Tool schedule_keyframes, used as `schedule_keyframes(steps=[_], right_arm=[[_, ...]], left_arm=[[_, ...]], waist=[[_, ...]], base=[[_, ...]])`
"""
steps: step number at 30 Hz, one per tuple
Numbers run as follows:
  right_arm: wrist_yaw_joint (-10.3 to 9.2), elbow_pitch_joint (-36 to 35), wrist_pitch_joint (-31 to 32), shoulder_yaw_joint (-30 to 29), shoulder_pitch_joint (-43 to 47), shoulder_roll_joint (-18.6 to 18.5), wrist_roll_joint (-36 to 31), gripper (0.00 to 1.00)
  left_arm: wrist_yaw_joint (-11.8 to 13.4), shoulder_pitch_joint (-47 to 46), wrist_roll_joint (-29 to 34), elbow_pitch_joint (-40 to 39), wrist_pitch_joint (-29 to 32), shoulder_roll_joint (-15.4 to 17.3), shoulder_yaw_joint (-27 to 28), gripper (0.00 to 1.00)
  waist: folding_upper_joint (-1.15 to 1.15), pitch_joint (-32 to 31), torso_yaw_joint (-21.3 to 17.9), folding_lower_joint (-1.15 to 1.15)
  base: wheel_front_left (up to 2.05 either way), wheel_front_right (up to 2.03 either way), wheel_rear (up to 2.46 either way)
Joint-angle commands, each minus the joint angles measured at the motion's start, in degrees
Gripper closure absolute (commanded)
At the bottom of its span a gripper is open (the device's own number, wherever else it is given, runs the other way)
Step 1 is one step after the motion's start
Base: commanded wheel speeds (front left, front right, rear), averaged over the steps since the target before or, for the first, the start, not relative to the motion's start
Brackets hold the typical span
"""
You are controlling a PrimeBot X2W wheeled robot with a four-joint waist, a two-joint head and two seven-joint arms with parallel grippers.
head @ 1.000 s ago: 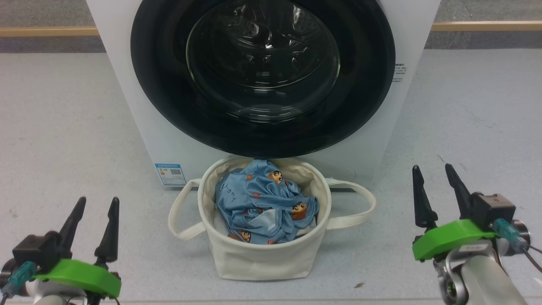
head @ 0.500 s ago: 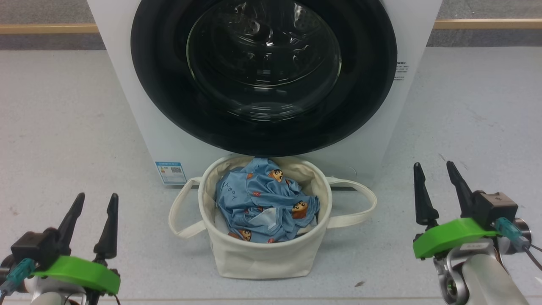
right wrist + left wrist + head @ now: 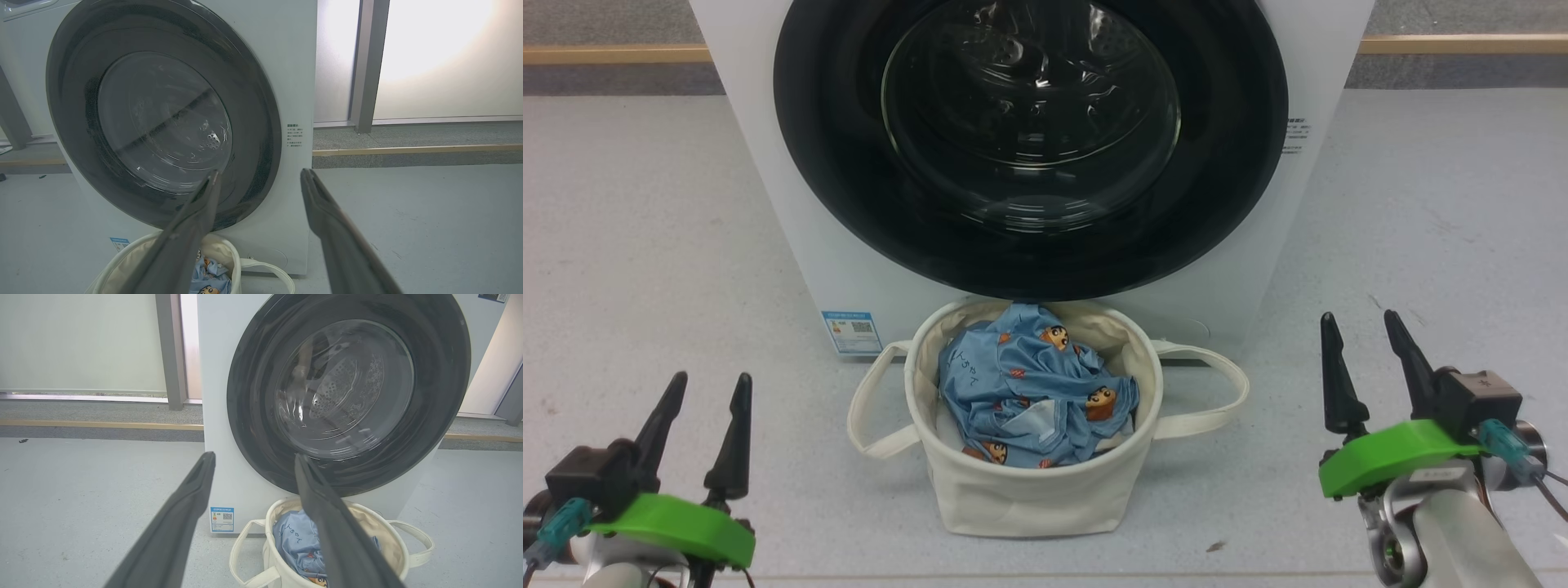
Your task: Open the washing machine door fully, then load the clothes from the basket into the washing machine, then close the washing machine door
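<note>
The white washing machine [image 3: 760,163] stands ahead with its black-rimmed glass door [image 3: 1029,139] flat against the front. Below the door sits the cream basket [image 3: 1029,498], holding the light blue clothes [image 3: 1029,392] printed with cartoon faces. My left gripper [image 3: 709,385] hovers open at the lower left, well left of the basket. On the other side, my right gripper [image 3: 1361,322] is open too, with nothing between its fingers. The left wrist view shows the door [image 3: 347,396], the basket [image 3: 392,539] and the clothes [image 3: 294,543] past the open left gripper [image 3: 254,457]. In the right wrist view the door [image 3: 163,114] lies beyond the open right gripper [image 3: 259,174].
Pale grey floor [image 3: 645,245] spreads to both sides of the machine. A wooden strip [image 3: 605,57] runs along the floor behind it. The basket's loop handles [image 3: 1217,400] stick out left and right. A blue sticker [image 3: 851,331] marks the machine's lower left front.
The head view shifted very slightly. Both grippers stay open and nearly in the same place; basket, clothes and door are unmoved.
</note>
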Motion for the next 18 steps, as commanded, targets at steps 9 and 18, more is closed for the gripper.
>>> schedule_keyframes(steps=[9, 18], right_arm=[[0.00, -1.95, -0.71, 0.94, -2.44, -0.01, 0.15, 0.00], [0.00, -1.78, -0.71, 0.91, -2.47, -0.04, 0.17, 0.00]], left_arm=[[0.78, -3.07, 0.72, -1.45, -0.70, 1.93, 1.78, 0.00], [0.84, -3.08, 1.17, -1.53, -0.71, 1.91, 1.71, 0.00]], waist=[[0.00, -0.01, 0.16, 0.00], [0.00, -0.01, 0.09, 0.00]], base=[[0.00, 0.00, 0.00], [0.30, -0.02, -0.28]])
